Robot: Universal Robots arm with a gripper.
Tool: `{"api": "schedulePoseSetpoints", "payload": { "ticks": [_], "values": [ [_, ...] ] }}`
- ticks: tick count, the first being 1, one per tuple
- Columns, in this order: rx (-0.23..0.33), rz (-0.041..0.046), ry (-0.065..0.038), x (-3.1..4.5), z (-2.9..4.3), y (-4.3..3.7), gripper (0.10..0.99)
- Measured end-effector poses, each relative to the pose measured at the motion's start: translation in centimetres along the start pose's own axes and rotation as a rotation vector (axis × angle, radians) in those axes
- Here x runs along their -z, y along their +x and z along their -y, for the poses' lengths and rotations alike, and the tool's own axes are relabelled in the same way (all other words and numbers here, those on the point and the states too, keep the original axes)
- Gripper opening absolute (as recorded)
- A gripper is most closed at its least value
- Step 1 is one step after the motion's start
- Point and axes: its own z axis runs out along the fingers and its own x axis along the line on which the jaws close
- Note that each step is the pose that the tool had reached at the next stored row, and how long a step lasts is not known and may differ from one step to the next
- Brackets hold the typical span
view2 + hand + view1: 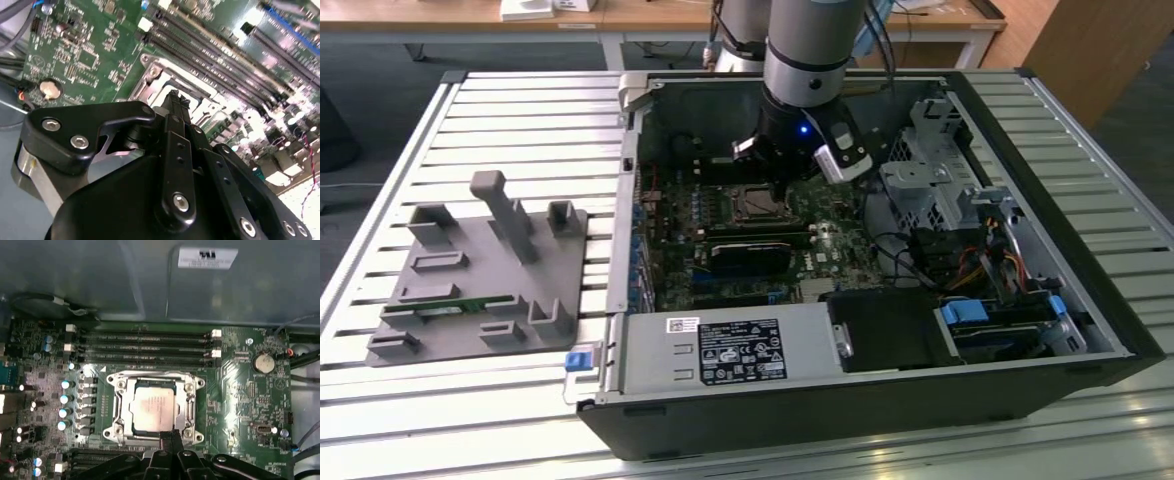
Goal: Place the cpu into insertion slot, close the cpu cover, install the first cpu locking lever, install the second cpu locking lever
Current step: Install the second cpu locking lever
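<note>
The cpu, a square chip with a silvery top, lies in the insertion slot on the green board. The cpu cover, a thin silver frame, lies flat around the chip. In the exterior view my gripper hangs inside the open computer case just above the insertion slot. Its black fingers are pressed together, and the gripper tips sit at one edge of the cover. In the second wrist view the gripper tips stand right at the silver frame. I see nothing held between the fingers.
Long black memory slots run beside the socket, and a coin battery and upright capacitors stand nearby. The power supply, drive cage and cables crowd the case. A grey fixture stands at the exterior view's left.
</note>
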Motion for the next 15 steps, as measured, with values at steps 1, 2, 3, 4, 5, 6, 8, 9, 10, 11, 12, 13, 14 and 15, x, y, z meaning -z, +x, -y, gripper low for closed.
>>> {"api": "schedulePoseSetpoints", "payload": {
  "ticks": [1,2,3,4,5,6,8,9,10,11,12,13,14,15],
  "values": [
    [0.0,0.0,0.0,-0.04,0.2,0.01,0.106],
    [0.0,0.0,0.0,-0.06,0.38,0.04,0.106],
    [0.0,0.0001,0.0,-0.08,0.52,0.08,0.106],
    [0.0,0.0,0.0,-0.07,0.63,0.15,0.106],
    [0.0,0.0,0.0,-0.07,0.72,0.29,0.106],
    [0.0,0.0001,0.0,-0.07,0.78,0.48,0.106],
    [0.0,0.0,0.0,-0.06,0.93,0.78,0.106],
    [0.0,0.0,0.0,-0.06,1.0,0.9,0.106],
    [0.0,0.0,0.0,-0.05,1.1,1.0,0.106],
    [0.0,0.0,0.0,-0.04,1.21,1.11,0.106],
    [0.0,0.0,0.0,-0.04,1.29,1.27,0.106],
    [0.0,0.0,0.0,-0.04,1.35,1.45,0.106],
    [0.0,0.0,0.0,-0.04,1.39,1.69,0.106],
    [0.0,0.0,0.0,-0.04,1.42,1.94,0.106]
  ]
}}
